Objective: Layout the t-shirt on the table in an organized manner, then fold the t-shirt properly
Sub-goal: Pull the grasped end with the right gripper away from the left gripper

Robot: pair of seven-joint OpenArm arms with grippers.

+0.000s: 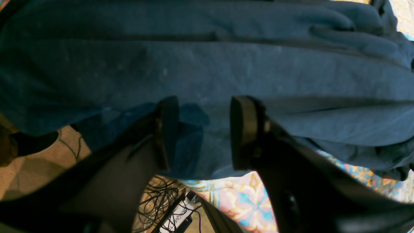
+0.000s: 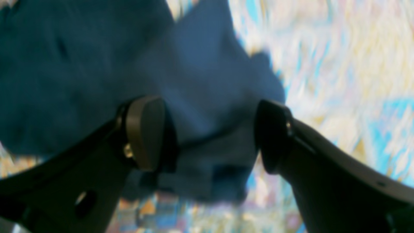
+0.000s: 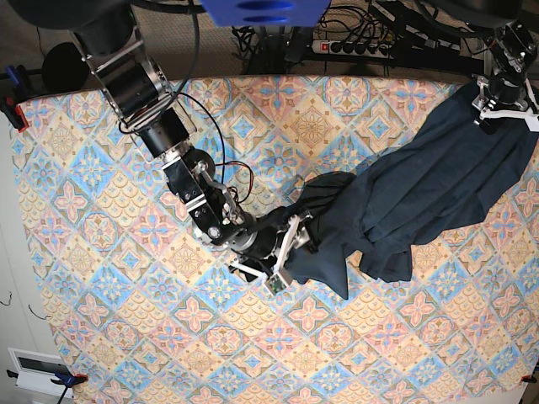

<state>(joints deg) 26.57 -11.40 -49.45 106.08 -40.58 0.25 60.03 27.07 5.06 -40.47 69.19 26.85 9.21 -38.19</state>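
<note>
Two pairs of fingers: right [image 2: 210, 134] spread wide, left [image 1: 202, 132] part-open, over one t-shirt [image 3: 421, 194] on one table [image 3: 101, 295].

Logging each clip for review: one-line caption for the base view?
Navy t-shirt stretched across the patterned table between both arms.

The right claw [image 2: 210, 136] stands with its two fingers spread wide, the dark pad of one finger [image 2: 144, 131] facing inward. Between and beyond them lies a rumpled part of the dark navy t-shirt [image 2: 97, 74], blurred, over the patterned table [image 2: 339, 64].
</note>
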